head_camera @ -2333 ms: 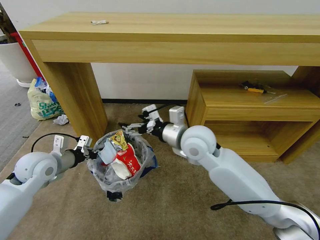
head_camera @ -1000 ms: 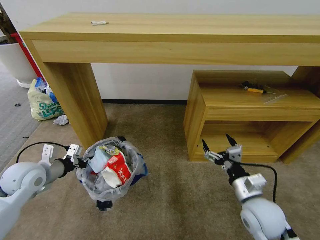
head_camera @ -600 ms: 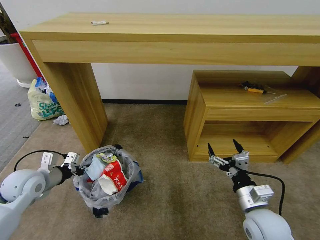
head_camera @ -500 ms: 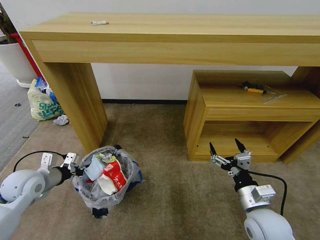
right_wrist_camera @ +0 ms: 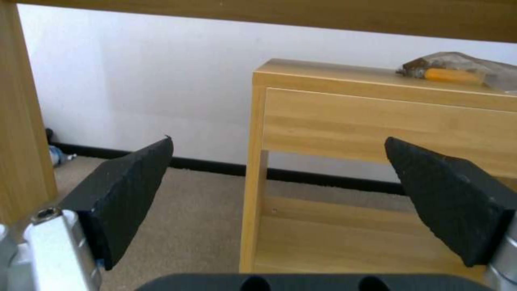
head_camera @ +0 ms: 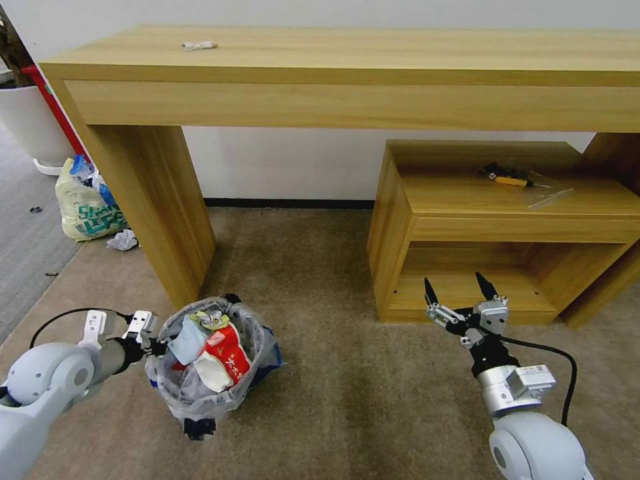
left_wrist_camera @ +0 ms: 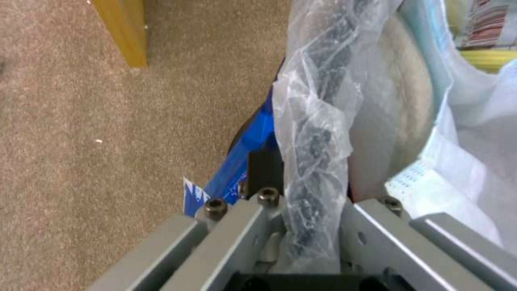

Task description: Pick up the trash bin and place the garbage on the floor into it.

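The trash bin (head_camera: 200,390), black and lined with a clear crinkly bag, sits low over the carpet at the front left. It is stuffed with garbage: a crushed red carton (head_camera: 229,357), white paper and a wrapper. My left gripper (head_camera: 155,347) is shut on the bin's near-left rim. In the left wrist view the bag-wrapped rim (left_wrist_camera: 315,133) runs between the fingers of the left gripper (left_wrist_camera: 309,186). My right gripper (head_camera: 453,285) hangs open and empty at the front right, before the low shelf; the right gripper (right_wrist_camera: 277,139) holds its black pads wide apart. A crumpled tissue (head_camera: 122,240) lies far left.
A long wooden desk (head_camera: 347,73) spans the back, its left leg (head_camera: 160,207) just behind the bin. A low wooden shelf unit (head_camera: 507,220) stands at the right with a screwdriver (head_camera: 508,177) on top. A yellowish shopping bag (head_camera: 87,207) and a white planter (head_camera: 30,123) stand far left.
My right arm pulled back from over the bin to the front right, gripper open. The left gripper carried the bin lower and nearer to me.
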Available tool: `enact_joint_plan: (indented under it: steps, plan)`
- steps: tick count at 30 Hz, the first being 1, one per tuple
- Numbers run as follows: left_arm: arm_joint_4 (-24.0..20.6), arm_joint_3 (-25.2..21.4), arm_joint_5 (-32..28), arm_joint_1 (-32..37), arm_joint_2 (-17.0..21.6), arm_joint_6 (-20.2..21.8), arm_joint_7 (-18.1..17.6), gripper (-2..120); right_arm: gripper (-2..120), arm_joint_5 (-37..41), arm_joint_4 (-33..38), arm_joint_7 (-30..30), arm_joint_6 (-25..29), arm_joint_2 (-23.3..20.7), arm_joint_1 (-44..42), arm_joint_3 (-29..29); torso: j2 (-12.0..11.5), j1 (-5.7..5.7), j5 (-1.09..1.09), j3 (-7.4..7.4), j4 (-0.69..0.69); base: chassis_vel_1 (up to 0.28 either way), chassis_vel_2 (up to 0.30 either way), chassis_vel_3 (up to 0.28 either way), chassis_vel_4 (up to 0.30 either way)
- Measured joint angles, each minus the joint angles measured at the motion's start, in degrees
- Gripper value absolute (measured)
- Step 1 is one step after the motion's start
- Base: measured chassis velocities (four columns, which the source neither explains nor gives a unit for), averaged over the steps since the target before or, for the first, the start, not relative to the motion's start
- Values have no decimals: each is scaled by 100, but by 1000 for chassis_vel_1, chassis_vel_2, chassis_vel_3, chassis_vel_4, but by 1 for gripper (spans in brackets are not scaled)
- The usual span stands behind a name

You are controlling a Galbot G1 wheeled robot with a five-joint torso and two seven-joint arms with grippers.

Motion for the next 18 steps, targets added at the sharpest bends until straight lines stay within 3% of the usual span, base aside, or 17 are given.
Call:
enact_joint_plan:
  steps: [18]
  plan:
    - [156,46,30,-64,-11,-1,73,0,100,-13,13,3,2,87,-15,-61,0,0,0,0,0,0,0,0,0]
